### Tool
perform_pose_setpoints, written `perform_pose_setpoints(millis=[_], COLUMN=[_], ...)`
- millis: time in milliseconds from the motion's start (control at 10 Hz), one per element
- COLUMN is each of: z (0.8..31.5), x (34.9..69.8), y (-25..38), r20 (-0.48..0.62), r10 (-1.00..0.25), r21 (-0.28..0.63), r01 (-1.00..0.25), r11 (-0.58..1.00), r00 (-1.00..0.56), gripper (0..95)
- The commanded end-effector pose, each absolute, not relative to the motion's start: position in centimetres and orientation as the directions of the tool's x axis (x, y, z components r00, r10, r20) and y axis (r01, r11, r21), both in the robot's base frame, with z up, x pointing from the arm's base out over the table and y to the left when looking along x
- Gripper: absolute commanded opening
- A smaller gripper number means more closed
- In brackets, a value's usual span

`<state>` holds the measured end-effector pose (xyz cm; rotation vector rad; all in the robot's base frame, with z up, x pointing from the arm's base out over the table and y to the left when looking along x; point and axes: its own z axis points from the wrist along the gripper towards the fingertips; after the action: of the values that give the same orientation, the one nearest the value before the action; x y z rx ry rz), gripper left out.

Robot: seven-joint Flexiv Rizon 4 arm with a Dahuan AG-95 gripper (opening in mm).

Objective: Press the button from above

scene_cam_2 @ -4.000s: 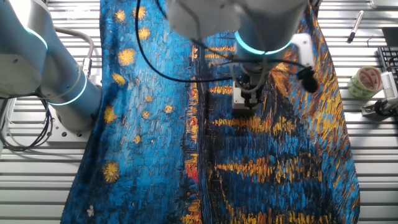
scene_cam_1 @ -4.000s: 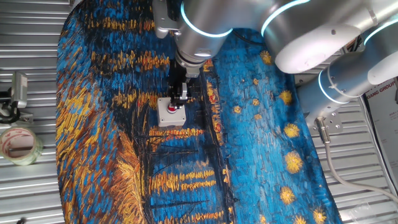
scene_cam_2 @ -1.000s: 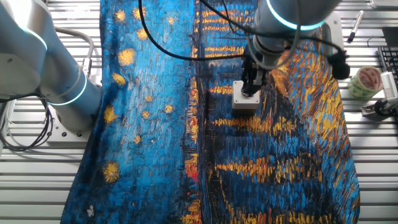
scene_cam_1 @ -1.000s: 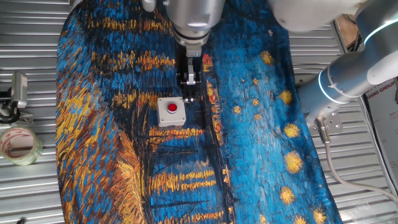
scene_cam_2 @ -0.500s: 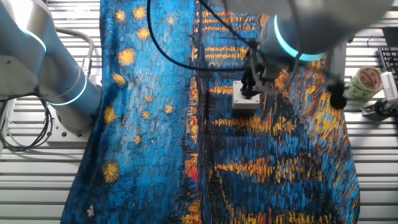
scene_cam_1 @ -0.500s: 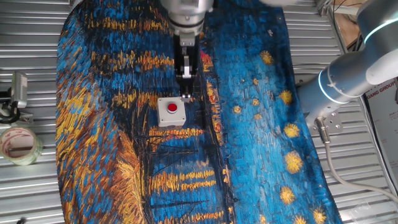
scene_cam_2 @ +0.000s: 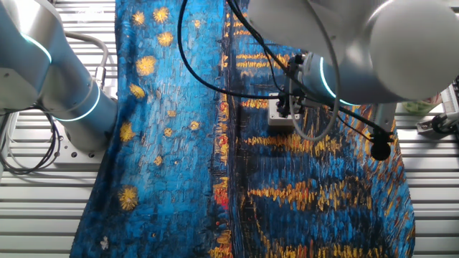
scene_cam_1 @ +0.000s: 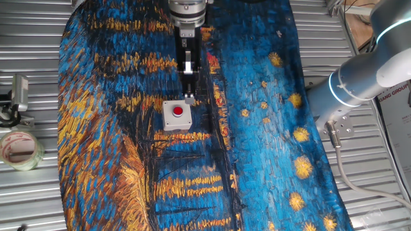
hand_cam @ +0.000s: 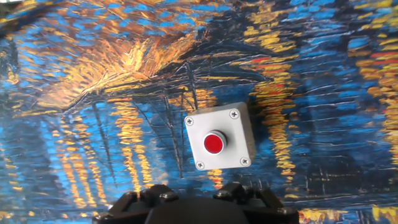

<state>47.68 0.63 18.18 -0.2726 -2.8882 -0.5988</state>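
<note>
The red button (scene_cam_1: 178, 111) sits in the top of a light-grey square box (scene_cam_1: 176, 122) on the painted cloth. My gripper (scene_cam_1: 189, 97) hangs above the box's far right edge, raised off it and touching nothing. Its fingers show as one narrow column ending in a single tip, with no gap. In the hand view the button (hand_cam: 214, 143) and the box (hand_cam: 233, 127) lie ahead, right of centre, with only the dark gripper body at the bottom edge. In the other fixed view the arm partly covers the box (scene_cam_2: 278, 117).
The blue and orange painted cloth (scene_cam_1: 270, 141) covers the slatted metal table. A roll of tape (scene_cam_1: 18, 149) and a small clamp (scene_cam_1: 18, 93) lie off the cloth at the left. The arm's base (scene_cam_1: 350, 83) stands at the right.
The gripper has risen off the button, which it was on 4 s ago, and moved up and away. The box has not moved.
</note>
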Motion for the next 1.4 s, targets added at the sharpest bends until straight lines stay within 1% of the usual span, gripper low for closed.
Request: perform_pose_setpoints(millis=[100, 300, 500, 700, 1400], z=[18.12, 18.13, 18.13, 18.15, 18.17], x=[47.51, 47.50, 47.50, 47.47, 47.46], y=[0.64, 0.63, 0.63, 0.59, 0.57], r20=[0.058, 0.063, 0.077, 0.073, 0.068], r10=[-0.103, -0.106, -0.119, -0.113, -0.113], r21=[-0.043, -0.079, -0.152, -0.187, -0.165], r01=[-0.105, -0.111, -0.130, -0.125, -0.123], r11=[0.994, 0.991, 0.980, 0.974, 0.979], r00=[-0.993, -0.992, -0.990, -0.991, -0.991], gripper=[57.0, 57.0, 57.0, 57.0, 57.0])
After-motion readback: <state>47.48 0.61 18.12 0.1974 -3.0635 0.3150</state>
